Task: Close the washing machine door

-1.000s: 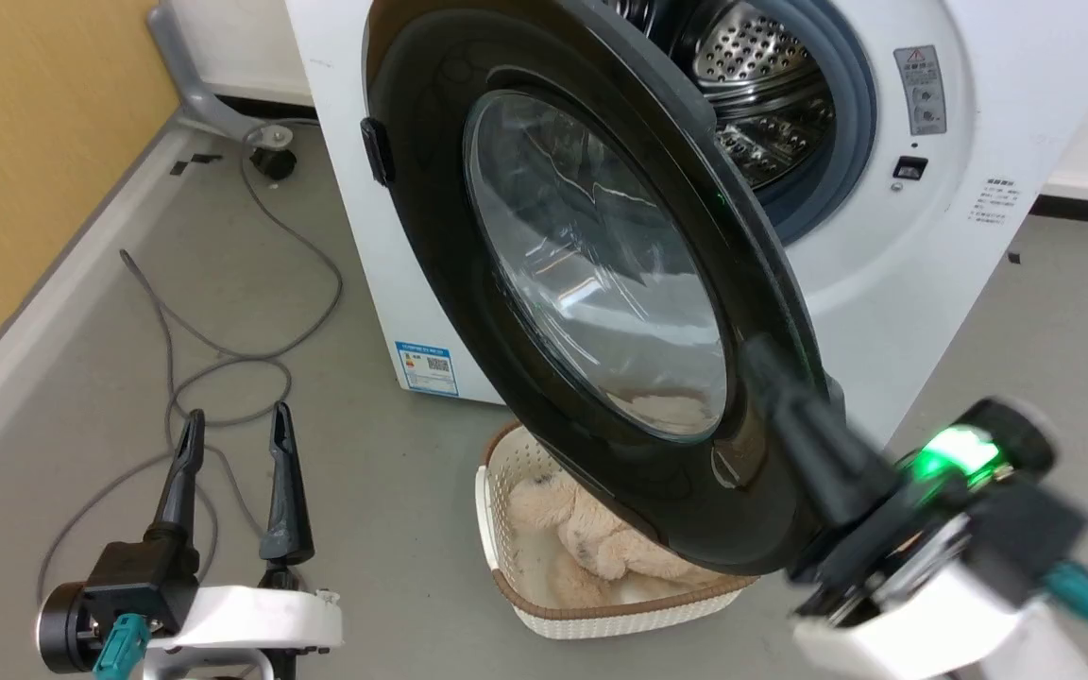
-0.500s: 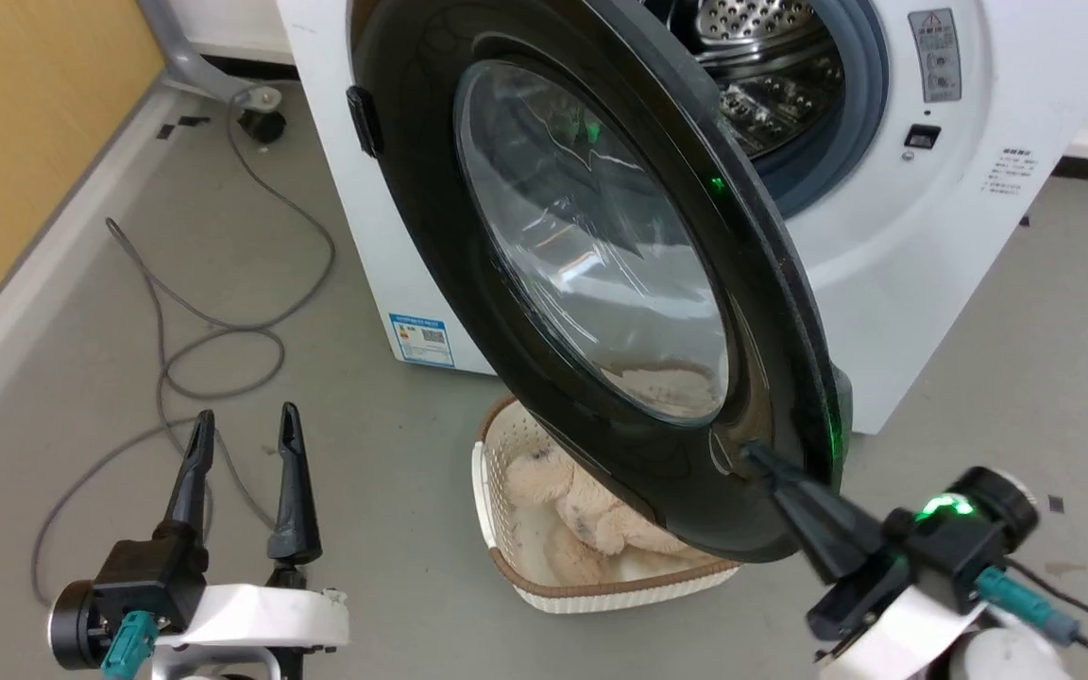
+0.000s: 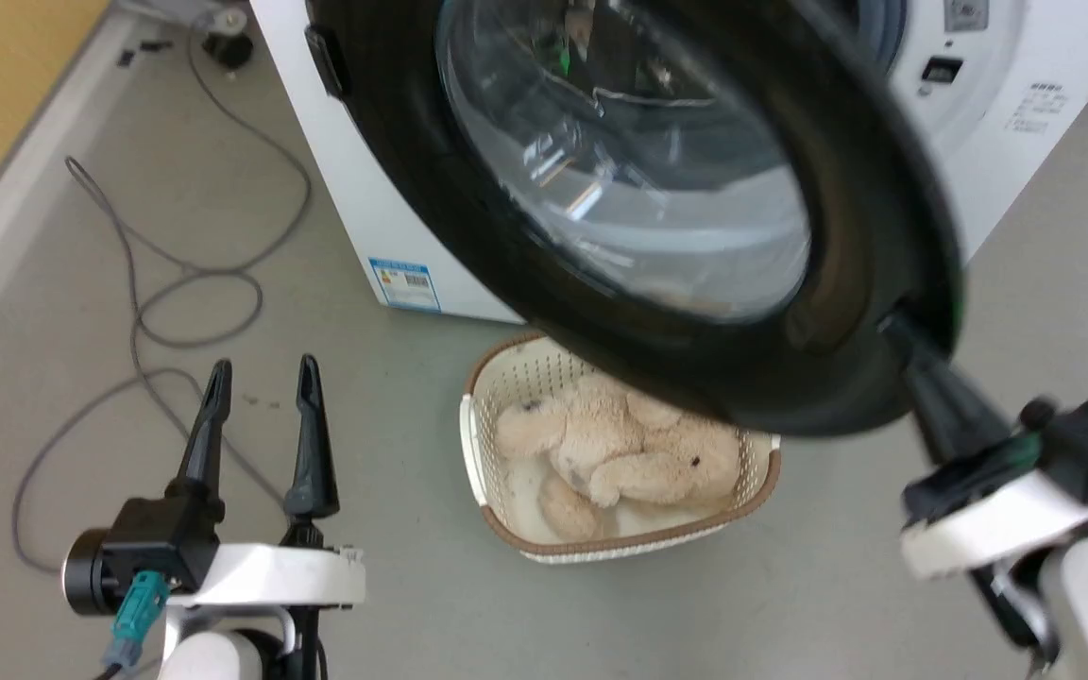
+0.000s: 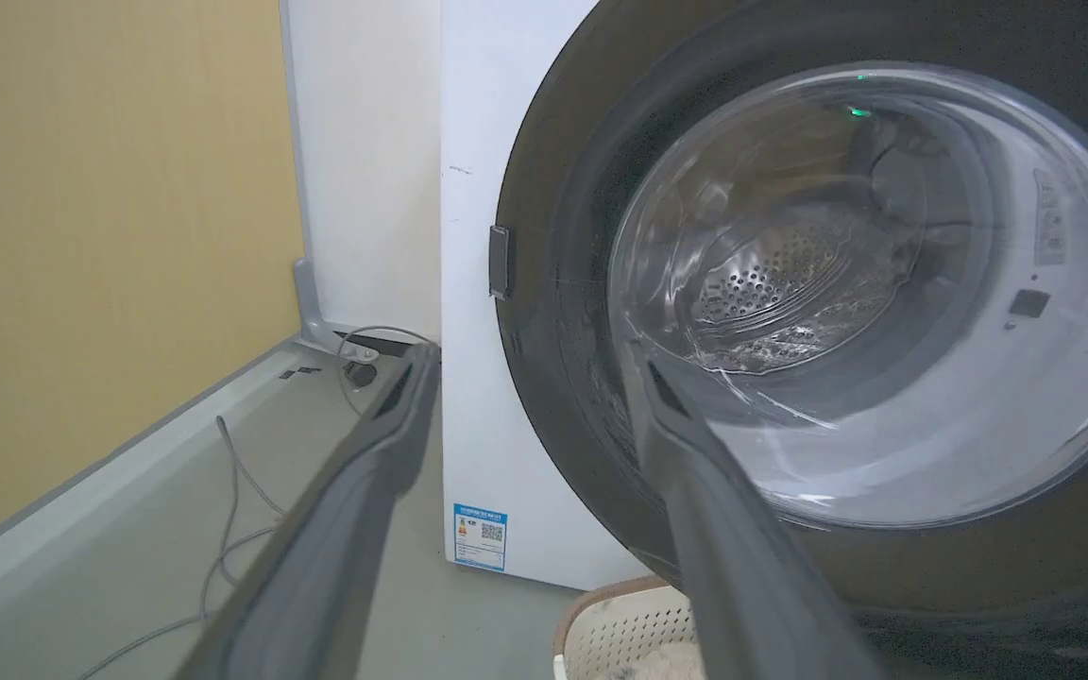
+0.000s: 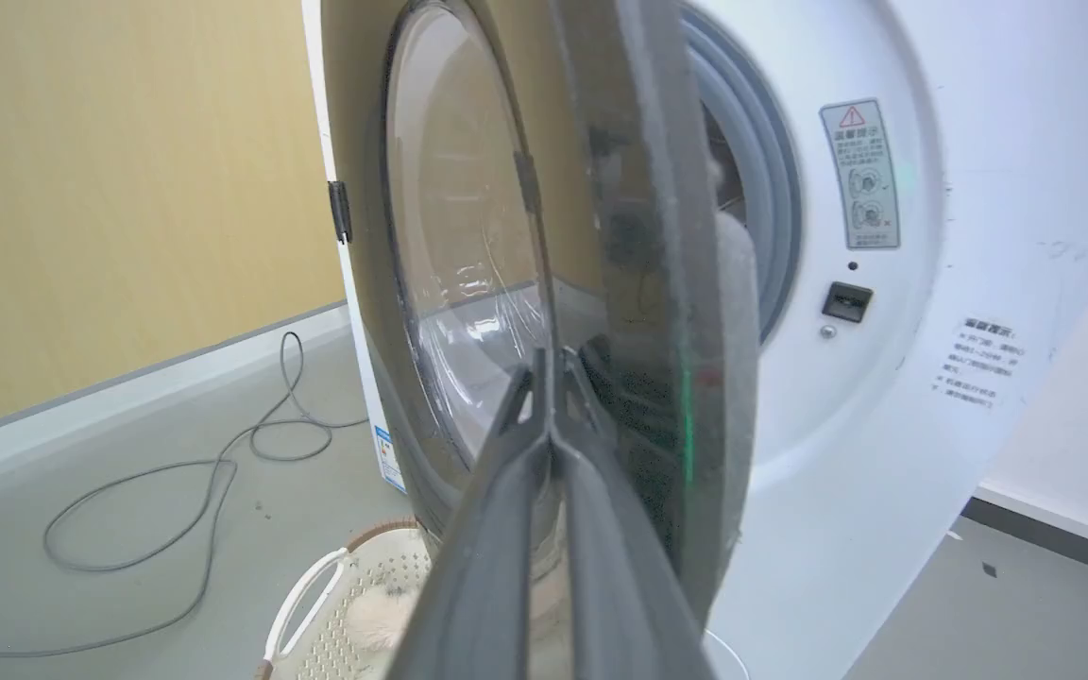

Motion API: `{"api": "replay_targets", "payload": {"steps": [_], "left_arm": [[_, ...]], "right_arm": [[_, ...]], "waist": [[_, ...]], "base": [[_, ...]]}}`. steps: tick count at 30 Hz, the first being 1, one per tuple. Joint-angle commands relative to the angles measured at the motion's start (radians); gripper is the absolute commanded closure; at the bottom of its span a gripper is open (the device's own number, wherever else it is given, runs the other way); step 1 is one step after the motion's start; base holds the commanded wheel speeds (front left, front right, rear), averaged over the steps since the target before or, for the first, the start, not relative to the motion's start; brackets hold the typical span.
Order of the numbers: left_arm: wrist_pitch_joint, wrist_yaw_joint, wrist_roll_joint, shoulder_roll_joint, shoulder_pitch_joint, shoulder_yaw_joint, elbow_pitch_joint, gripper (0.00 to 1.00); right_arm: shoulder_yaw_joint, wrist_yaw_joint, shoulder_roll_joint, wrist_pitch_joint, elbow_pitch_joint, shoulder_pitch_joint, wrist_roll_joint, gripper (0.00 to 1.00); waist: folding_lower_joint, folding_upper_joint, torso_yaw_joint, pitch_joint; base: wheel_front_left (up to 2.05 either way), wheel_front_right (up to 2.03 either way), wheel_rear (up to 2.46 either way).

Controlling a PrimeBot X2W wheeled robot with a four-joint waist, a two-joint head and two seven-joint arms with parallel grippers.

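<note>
1. Grey floor [image 3: 393, 472] ran up to a yellow wall [image 4: 110, 236], and a loose grey cable [image 3: 134, 302] lay looped on it to the left of the washing machine [image 3: 355, 189].
2. The washing machine was a white box with a small blue label [image 3: 404, 283] low on its front and a dark latch slot [image 5: 846, 300] to the right of the opening.
3. The washing machine door [image 3: 629, 189], a glossy black disc with a clear glass bowl in the middle, stood partly open. It was hinged on its left side and its right edge was swung out from the machine's front.
4. Through the glass in the left wrist view, the steel drum [image 4: 771, 283] could be seen behind it.
5. The right gripper [image 5: 549, 378] had its two fingers pressed together, nothing between them. Their tips touched the outer face of the door near its lower right rim.
6. The left gripper [image 3: 263, 364] hung low over the floor with its fingers spread apart, holding nothing and well clear of the door.
7. A cream basket [image 3: 473, 444] sat on the floor just in front of the machine, below the door, with a beige plush toy [image 3: 620, 453] lying inside it.
</note>
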Motion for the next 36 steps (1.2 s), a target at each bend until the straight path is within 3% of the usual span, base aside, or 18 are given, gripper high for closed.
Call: {"api": "replay_targets", "payload": {"steps": [1, 8, 19, 30, 36], "left_arm": [[-0.004, -0.004, 0.004, -0.001, -0.020, 0.001, -0.001, 0.00], [-0.004, -0.013, 0.007, -0.003, -0.064, -0.006, -0.003, 0.00], [-0.004, -0.006, -0.009, -0.003, -0.147, -0.036, -0.012, 0.00], [-0.004, 0.002, -0.020, -0.003, -0.172, -0.043, -0.006, 0.00], [-0.004, 0.006, -0.021, -0.003, -0.172, -0.042, -0.003, 0.00]], "right_arm": [[-0.029, -0.002, 0.006, -0.004, 0.019, -0.037, -0.012, 1.00], [-0.122, -0.002, 0.018, -0.004, 0.138, -0.191, -0.011, 1.00], [-0.213, -0.002, -0.021, -0.004, 0.304, -0.426, -0.053, 1.00], [-0.259, -0.002, -0.026, -0.004, 0.483, -0.607, -0.107, 1.00], [-0.308, -0.002, -0.011, -0.004, 0.514, -0.641, -0.144, 1.00]], "waist": [[-0.0001, 0.0000, -0.001, 0.029], [-0.0001, 0.0000, 0.000, 0.111], [-0.0001, 0.0000, 0.022, 0.229], [-0.0001, 0.0000, 0.035, 0.264], [-0.0001, 0.0000, 0.037, 0.260]], "base": [[0.00, 0.00, 0.00], [0.00, 0.00, 0.00], [0.00, 0.00, 0.00], [0.00, 0.00, 0.00], [0.00, 0.00, 0.00]]}}
